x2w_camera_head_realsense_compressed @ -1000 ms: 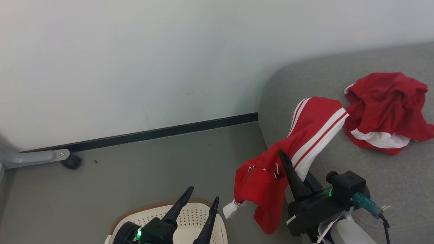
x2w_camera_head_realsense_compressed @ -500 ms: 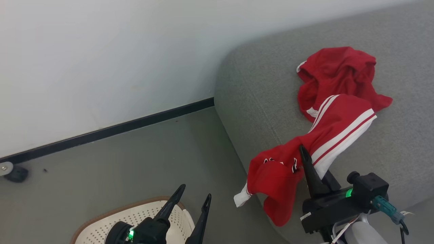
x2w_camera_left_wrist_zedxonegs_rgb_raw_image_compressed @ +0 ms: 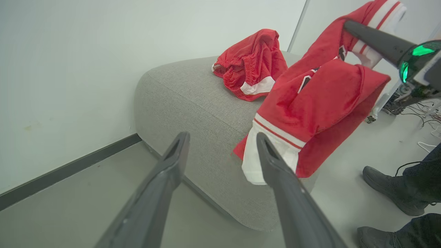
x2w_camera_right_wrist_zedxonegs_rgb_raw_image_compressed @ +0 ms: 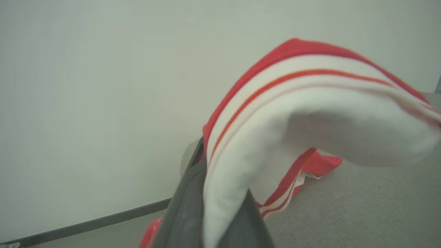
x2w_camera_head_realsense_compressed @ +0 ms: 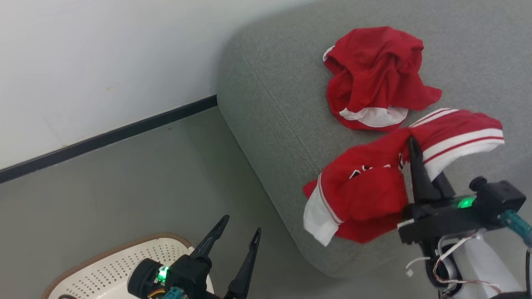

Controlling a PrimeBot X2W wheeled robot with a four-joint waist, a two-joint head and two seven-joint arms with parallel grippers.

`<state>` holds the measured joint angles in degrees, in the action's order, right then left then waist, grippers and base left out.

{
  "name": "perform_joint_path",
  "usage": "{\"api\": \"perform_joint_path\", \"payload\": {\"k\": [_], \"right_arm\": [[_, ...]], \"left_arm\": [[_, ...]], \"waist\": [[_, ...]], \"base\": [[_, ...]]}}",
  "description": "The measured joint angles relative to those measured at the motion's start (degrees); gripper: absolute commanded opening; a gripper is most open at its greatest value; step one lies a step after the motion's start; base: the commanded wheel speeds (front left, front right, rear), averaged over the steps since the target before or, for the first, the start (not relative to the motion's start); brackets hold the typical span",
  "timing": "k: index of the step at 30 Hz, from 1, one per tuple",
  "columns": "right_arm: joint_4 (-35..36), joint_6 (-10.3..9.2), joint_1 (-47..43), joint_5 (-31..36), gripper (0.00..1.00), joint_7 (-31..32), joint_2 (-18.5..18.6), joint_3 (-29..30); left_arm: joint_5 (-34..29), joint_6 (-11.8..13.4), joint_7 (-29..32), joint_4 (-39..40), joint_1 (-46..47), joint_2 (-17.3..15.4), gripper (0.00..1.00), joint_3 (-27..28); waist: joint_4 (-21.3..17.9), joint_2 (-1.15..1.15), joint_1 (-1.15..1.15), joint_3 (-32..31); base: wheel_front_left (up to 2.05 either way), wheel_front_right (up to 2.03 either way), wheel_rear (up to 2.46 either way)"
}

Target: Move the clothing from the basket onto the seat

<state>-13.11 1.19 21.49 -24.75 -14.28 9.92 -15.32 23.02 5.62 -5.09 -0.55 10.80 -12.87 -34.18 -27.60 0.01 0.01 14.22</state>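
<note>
The right gripper (x2w_camera_head_realsense_compressed: 412, 143) is clamped on a striped garment (x2w_camera_head_realsense_compressed: 365, 195) that hangs above the near edge of the seat (x2w_camera_head_realsense_compressed: 274, 104), just this side of the second garment (x2w_camera_head_realsense_compressed: 374, 79), which lies crumpled farther back. The risk is letting go here: much of the cloth (the white-hemmed left end above all) dangles past the edge, so its weight could drag it all to the floor. The left gripper (x2w_camera_head_realsense_compressed: 241, 223) hovers spread and empty over the basket (x2w_camera_head_realsense_compressed: 104, 265), at the near left.

Basket (x2w_camera_head_realsense_compressed: 95, 270) perhaps half out of frame
</note>
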Motion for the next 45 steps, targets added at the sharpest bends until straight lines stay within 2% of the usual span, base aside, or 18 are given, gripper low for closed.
{"api": "perform_joint_path", "payload": {"k": [11,19,26,36,45], "right_arm": [[-3.2,1.12,17.2,-0.4,0.0,0.0,3.6,6.2],[-8.5,2.05,29.3,-1.1,0.0,-0.3,7.3,10.2],[-14.1,2.89,40.5,-1.5,0.0,-0.4,13.7,14.3],[-21.5,3.37,41.7,-2.0,0.0,-0.4,19.4,18.1],[-29.9,3.88,42.4,-3.6,0.0,-0.4,19.7,18.6]], "left_arm": [[-1.7,-0.1,2.2,0.3,3.6,-0.4,1.0,-1.3],[-2.2,-0.2,3.0,0.7,4.6,0.5,1.0,-2.3],[-2.9,-0.6,3.5,1.5,6.7,1.5,1.0,-3.3],[-3.7,-0.6,4.0,2.9,8.1,1.8,1.0,-3.8],[-5.5,-0.6,4.6,3.6,10.3,1.8,1.0,-4.0]], "waist": [[-0.7,0.0,0.0,4.9],[2.1,0.0,0.0,7.0],[5.3,0.0,0.0,9.8],[8.8,0.0,0.0,14.6],[10.9,0.0,0.0,20.2]], "base": [[0.0,0.0,0.0],[0.0,0.0,0.0],[0.0,0.0,0.0],[0.0,0.0,0.0],[0.0,0.0,0.0]]}}
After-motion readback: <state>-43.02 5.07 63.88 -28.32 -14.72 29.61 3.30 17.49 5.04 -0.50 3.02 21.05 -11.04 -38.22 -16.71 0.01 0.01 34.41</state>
